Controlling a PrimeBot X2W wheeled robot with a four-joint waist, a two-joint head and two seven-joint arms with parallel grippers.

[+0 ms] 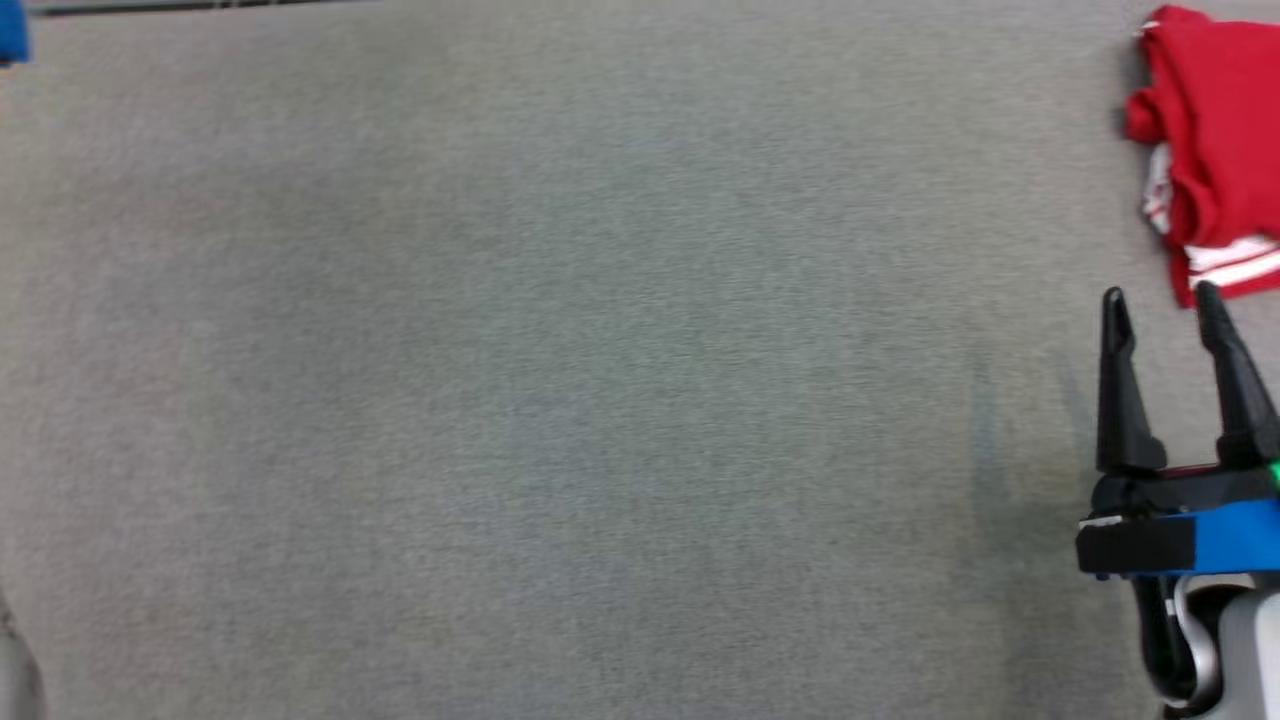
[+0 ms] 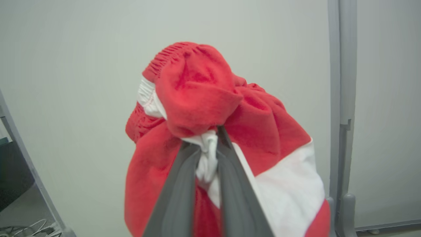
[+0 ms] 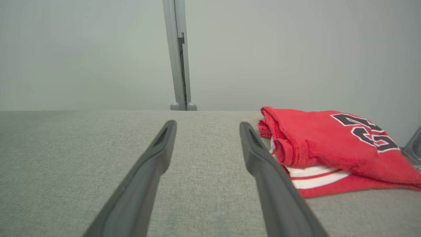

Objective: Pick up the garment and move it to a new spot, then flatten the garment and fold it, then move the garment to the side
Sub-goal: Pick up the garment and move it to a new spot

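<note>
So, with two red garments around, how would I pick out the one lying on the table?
Start at the wide grey table and look to its far right side, just past the open right gripper. There lies the folded red jersey, flat, with white stripes and a dark number on top; the other red garment is bunched up, pinched in the left gripper.

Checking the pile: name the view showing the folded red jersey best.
Right wrist view: the folded red jersey lies close, its number showing. Head view crops it at the right edge.
</note>
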